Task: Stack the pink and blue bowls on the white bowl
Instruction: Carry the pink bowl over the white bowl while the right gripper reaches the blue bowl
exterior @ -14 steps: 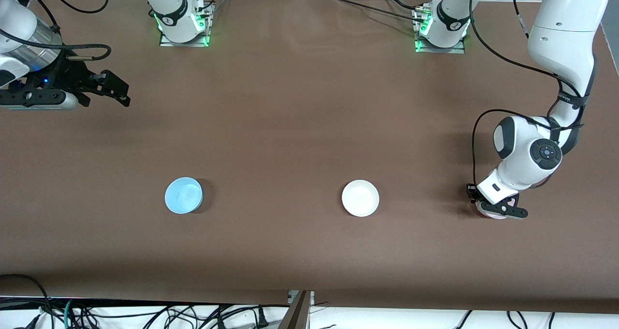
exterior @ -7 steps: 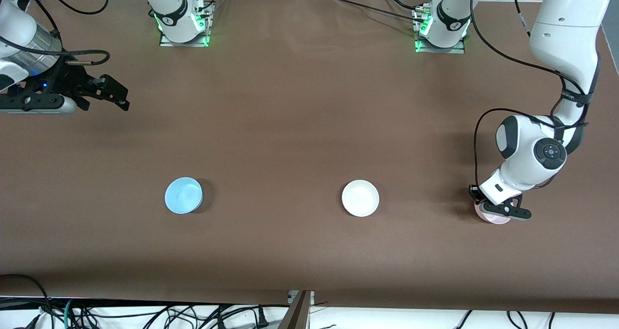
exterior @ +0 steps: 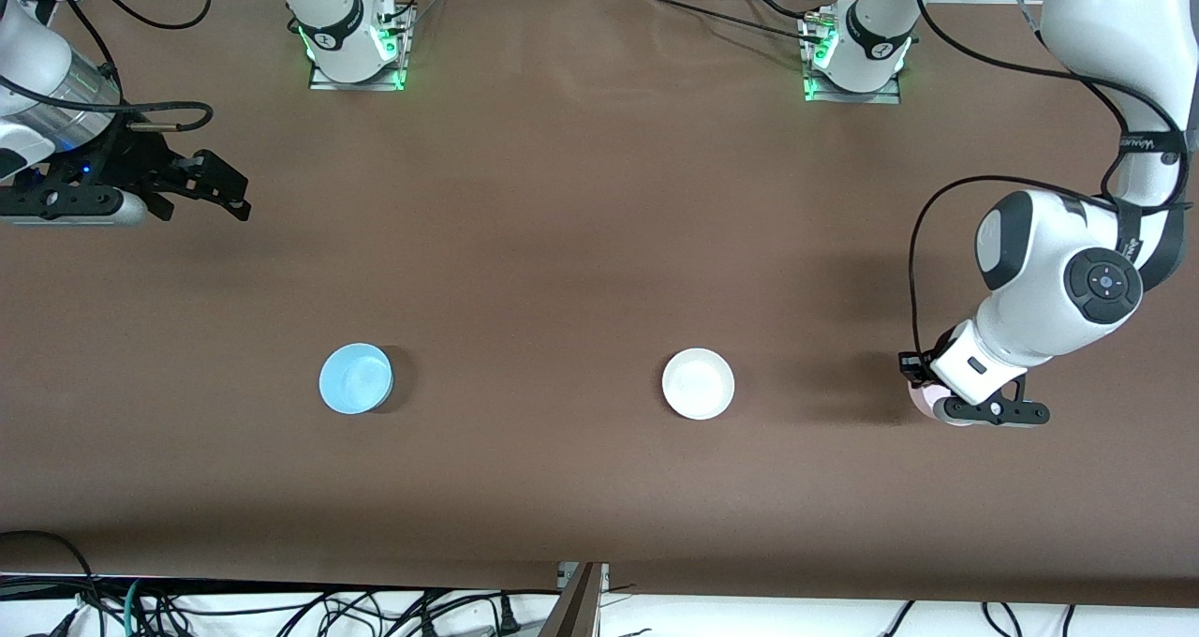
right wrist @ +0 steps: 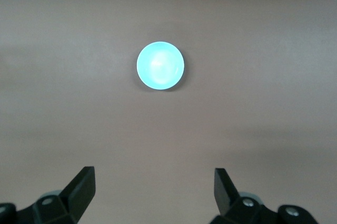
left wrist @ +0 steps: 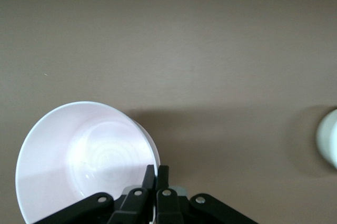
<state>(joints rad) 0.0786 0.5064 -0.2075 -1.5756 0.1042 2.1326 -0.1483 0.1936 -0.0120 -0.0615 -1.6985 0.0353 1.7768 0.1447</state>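
My right gripper (exterior: pixel 229 187) hung spread wide over the bare table toward the right arm's end, waiting, aimed so its wrist camera framed the small round sky-blue smooth bowl (exterior: pixel 356 378); that bowl sat alone on the cloth, upright, well apart from everything, and I judged it would be that arm's job in its turn; next along, the small round plain white smooth bowl (exterior: pixel 698 384) stood untouched mid-table, level with the blue one, the base of the stack; at the left arm's end, my left gripper (left wrist: pixel 156 174) was clenched on the rim of the small round pale pink bowl with its whitish inside (left wrist: pixel 84 158), one finger inside, one outside, a pinch chosen, I'd say, to carry it without tipping; it had left the surface; the brown table cloth (exterior: pixel 581 244) lay flat and matte; loose black cables (exterior: pixel 281 609) trailed along the edge nearest the front camera.
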